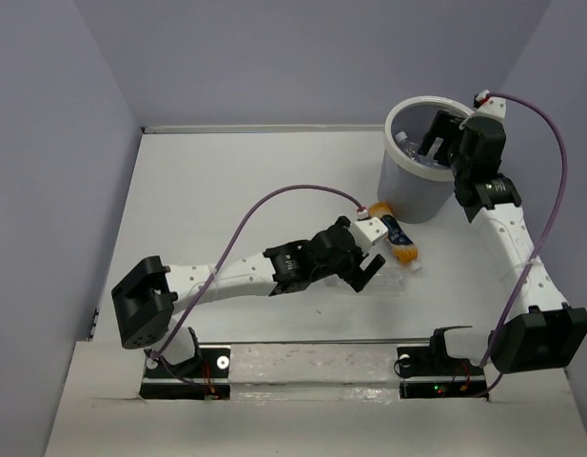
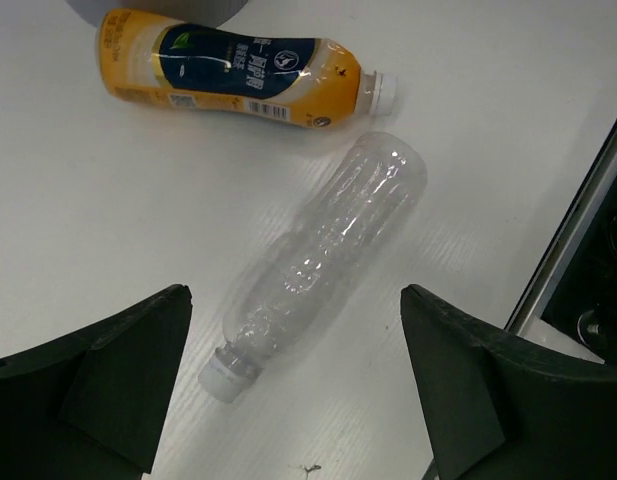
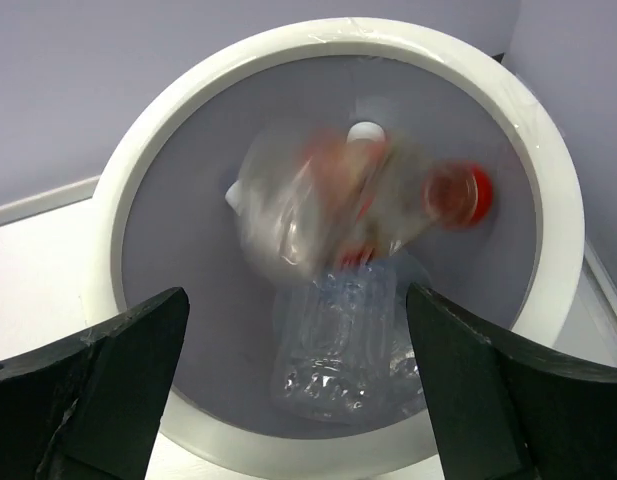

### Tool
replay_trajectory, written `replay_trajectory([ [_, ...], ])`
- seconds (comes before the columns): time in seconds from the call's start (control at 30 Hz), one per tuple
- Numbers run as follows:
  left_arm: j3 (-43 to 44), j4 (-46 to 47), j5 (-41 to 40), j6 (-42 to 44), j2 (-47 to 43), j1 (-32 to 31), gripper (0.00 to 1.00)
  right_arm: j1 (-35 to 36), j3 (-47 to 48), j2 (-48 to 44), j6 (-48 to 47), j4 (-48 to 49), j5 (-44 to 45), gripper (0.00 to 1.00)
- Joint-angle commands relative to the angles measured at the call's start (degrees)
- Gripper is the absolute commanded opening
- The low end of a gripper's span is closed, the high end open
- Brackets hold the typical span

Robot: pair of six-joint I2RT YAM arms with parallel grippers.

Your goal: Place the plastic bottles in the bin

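two bottles lie flat on the tabletop (image 1: 226,190) by the foot of the bin (image 3: 318,35), toward the far right corner: orange bottle (image 2: 238,75) and clear bottle (image 2: 323,255), close but apart. inside the bin a red-capped bottle (image 3: 428,200) shows blurred, among others. right gripper (image 3: 298,295) hangs over the bin mouth, fingers spread, holding nothing. left gripper (image 2: 296,295) hovers above the clear bottle, fingers released either side of it, not touching. step in hand, by my reading: pickup of the clear bottle. next calls for lowering, closing across its body, then carrying it to the bin.
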Motion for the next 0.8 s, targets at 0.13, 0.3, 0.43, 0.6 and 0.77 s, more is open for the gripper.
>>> replay_trajectory([
  [0.13, 6.3, -1.3, -0.2, 12.6, 9.2, -2.8, 0.99, -0.1, -1.8, -8.2, 3.3, -1.6, -14.2, 0.93],
  [0.3, 7.5, -2.4, 1.7, 14.7, 13.4, -2.9, 0.99, -0.1, -7.7, -14.7, 4.7, -0.9, -17.9, 0.92],
  [0.43, 7.4, -2.7, -0.7, 15.7, 17.5, -2.8, 0.99, -0.1, -11.7, -18.8, 6.8, -0.8, -24.5, 0.88],
  [0.6, 8.1, -5.2, -1.9, 14.6, 20.7, -2.9, 0.93, -0.1, -17.4, -21.8, 9.0, -0.3, -31.2, 0.87],
  [0.77, 5.6, -5.5, -4.4, 13.1, 20.3, -2.9, 0.73, -0.1, -21.4, -25.1, 9.6, 0.2, -29.5, 0.87],
])
